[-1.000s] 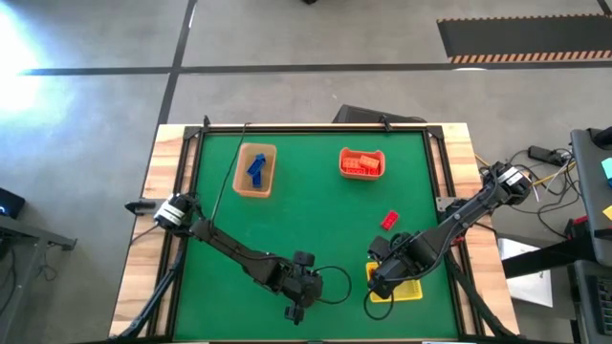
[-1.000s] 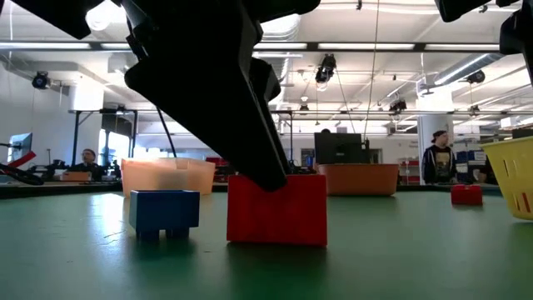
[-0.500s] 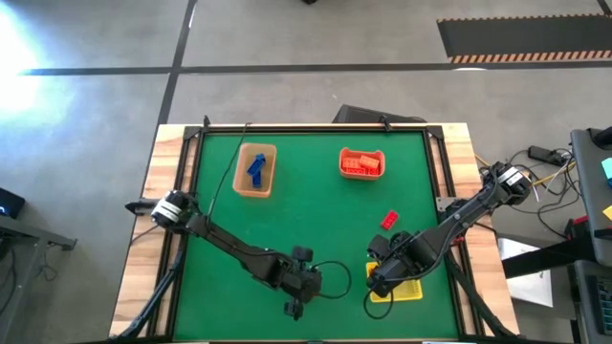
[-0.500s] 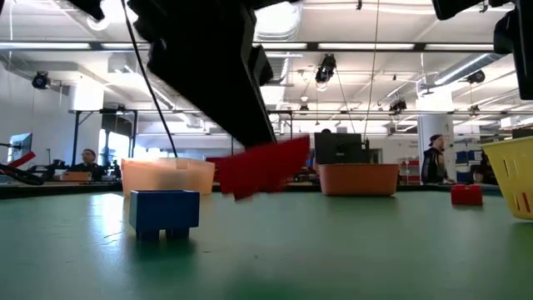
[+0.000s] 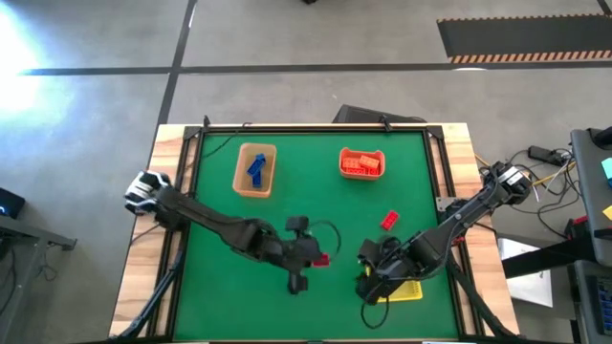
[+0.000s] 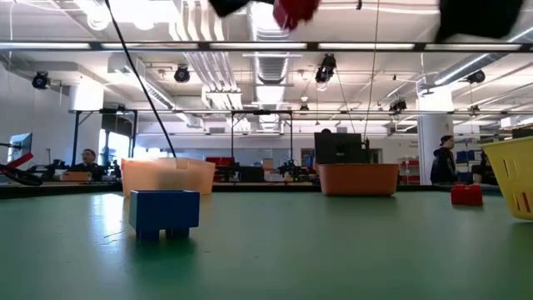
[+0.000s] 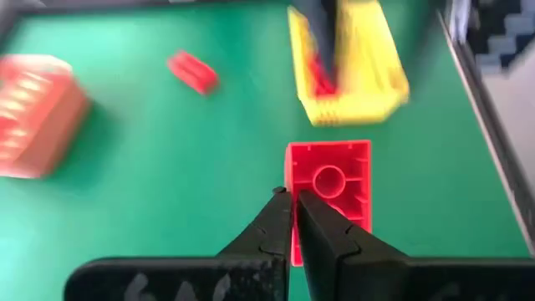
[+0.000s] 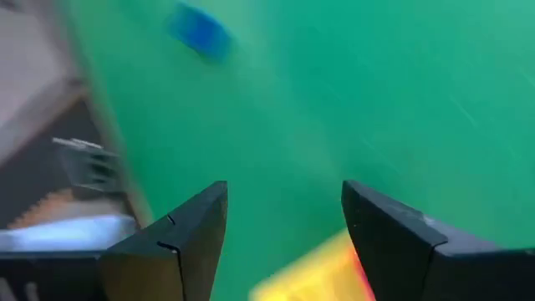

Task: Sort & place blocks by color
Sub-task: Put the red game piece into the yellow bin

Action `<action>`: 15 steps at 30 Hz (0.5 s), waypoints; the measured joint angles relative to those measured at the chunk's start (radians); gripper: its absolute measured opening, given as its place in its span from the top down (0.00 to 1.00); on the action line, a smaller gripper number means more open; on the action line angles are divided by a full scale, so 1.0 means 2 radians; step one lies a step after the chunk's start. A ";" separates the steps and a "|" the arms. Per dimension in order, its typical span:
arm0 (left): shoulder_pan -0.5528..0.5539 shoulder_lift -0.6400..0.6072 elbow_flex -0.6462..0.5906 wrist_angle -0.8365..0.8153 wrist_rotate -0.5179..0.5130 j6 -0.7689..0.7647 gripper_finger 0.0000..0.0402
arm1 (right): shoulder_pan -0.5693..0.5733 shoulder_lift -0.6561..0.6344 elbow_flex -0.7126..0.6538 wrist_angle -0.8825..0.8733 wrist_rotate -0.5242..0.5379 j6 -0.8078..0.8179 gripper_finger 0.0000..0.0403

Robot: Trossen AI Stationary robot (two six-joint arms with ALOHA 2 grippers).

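My left gripper (image 5: 318,259) hangs over the table's middle, shut on a red block (image 5: 322,259), which shows high above the table in the low view (image 6: 296,10). My right gripper (image 8: 284,221) is open over the yellow bin's (image 5: 405,290) left end and touches nothing. A blue block (image 6: 164,212) stands on the mat near the near edge and also shows in the right wrist view (image 8: 198,29). Another red block (image 5: 388,221) lies on the mat right of centre. My left gripper pinches the red block between its two fingers (image 7: 280,221) at one side wall, near a corner (image 7: 294,201). The block's hollow side with a round tube (image 7: 328,180) faces the wrist camera. It is lifted clear of the table.
A tan bin (image 5: 254,170) with blue blocks and an orange bin (image 5: 361,163) with orange blocks stand near the far edge. The yellow bin (image 7: 347,63) holds a red block (image 7: 318,79). Bare green mat lies between the bins and the arms. People show in the room behind.
My left gripper has lifted the red block off the mat near the near edge, tipping it on the way. It has carried the block up and toward the far edge, slightly right. The blue block has stayed in place. My right gripper has shifted a little toward the left.
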 joint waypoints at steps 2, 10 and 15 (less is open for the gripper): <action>0.002 -0.019 0.000 0.016 -0.025 -0.002 1.00 | 0.002 -0.007 0.000 0.064 0.032 -0.036 0.44; 0.003 -0.072 0.000 0.009 -0.116 0.000 1.00 | -0.034 -0.056 0.000 0.141 0.113 0.033 0.44; 0.004 -0.069 -0.001 -0.003 -0.129 0.000 1.00 | -0.068 -0.095 0.000 0.143 0.112 0.044 0.44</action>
